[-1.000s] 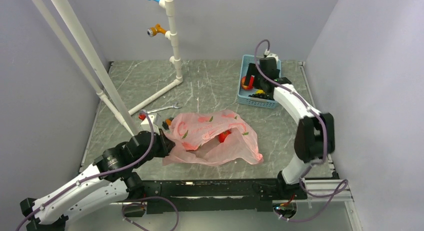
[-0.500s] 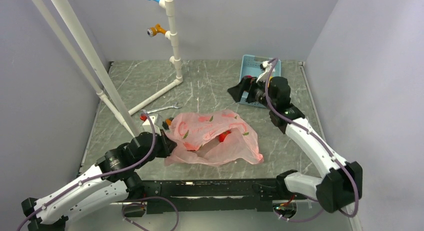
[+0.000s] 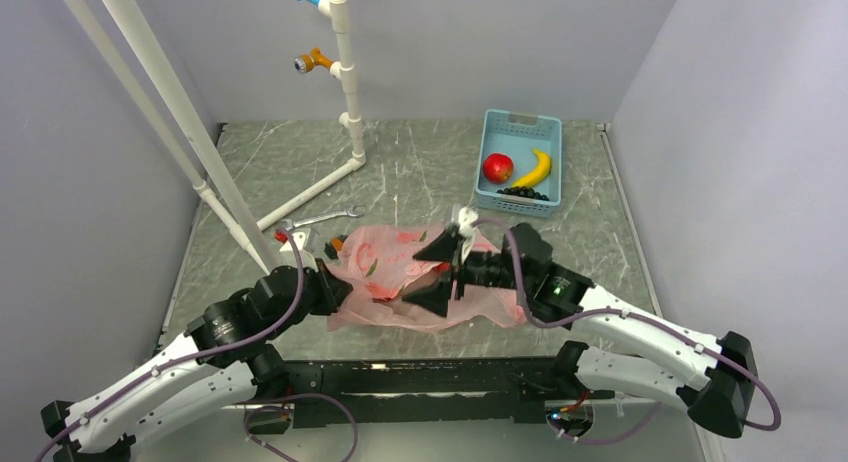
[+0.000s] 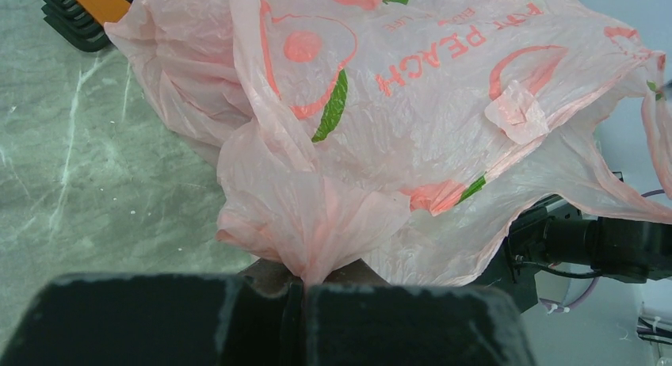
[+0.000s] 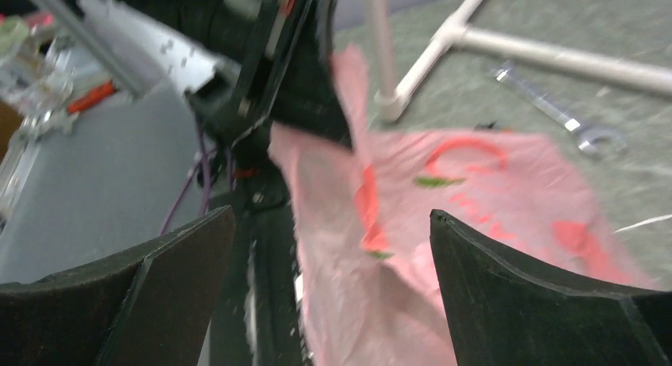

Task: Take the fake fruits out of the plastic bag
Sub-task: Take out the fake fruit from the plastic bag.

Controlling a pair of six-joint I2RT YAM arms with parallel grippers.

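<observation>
The pink plastic bag (image 3: 395, 257) lies crumpled at the table's near middle. My left gripper (image 3: 340, 288) is shut on a bunched fold of the bag's left edge, which shows pinched between the jaws in the left wrist view (image 4: 305, 280). My right gripper (image 3: 410, 279) is open and empty, high over the bag's middle, fingers pointing left. In the right wrist view the bag (image 5: 460, 215) fills the gap between its fingers (image 5: 170, 287). One red round fake fruit (image 3: 497, 168) lies in the blue basket (image 3: 520, 122). A red fruit shows in the bag's opening.
The basket at the back right also holds a yellow banana (image 3: 538, 168) and a black grape bunch (image 3: 522, 192). A white pipe frame (image 3: 320, 187) and a wrench (image 3: 325, 218) lie behind the bag. An orange-and-black tool (image 4: 87, 9) sits by the bag's left.
My right arm has swung from the blue basket forward and left to the bag, jaws open. The red fruit it was over now lies in the basket. The left gripper has stayed put.
</observation>
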